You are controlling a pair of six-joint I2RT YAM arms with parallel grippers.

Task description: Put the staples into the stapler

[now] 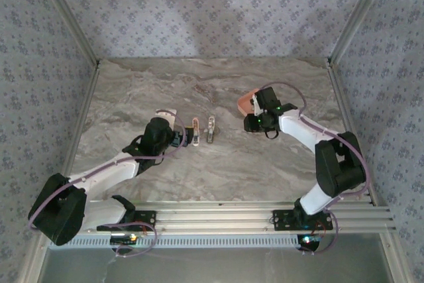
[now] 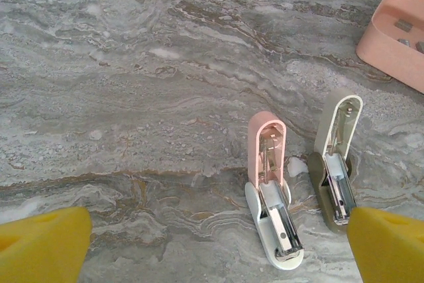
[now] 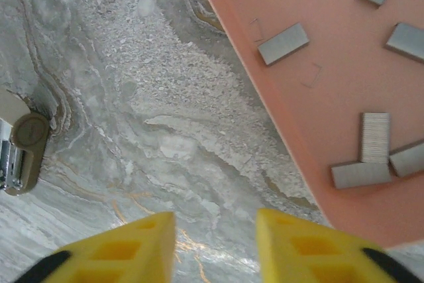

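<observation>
Your right claw (image 3: 213, 217) hung over bare table (image 3: 132, 97), its yellow fingers parted with nothing between them, just outside the long edge of the salmon tray (image 3: 344, 77). The staples (image 3: 283, 43) lay scattered flat inside that tray, ahead and to the right of the claw in its wrist view. The closest cluster (image 3: 368, 164) sat near the tray's lower corner, one strip pointing away from the claw and its neighbours lying crosswise. The tray's rim stood between the claw and the strips, so I judge the reach had to clear it first. The right arm was plainly the nearer one. Your left claw (image 2: 215, 220) was spread wide above the pink stapler (image 2: 270, 183) and the olive stapler (image 2: 334, 164), which both lay hinged open, side by side, apart from the tray.
</observation>
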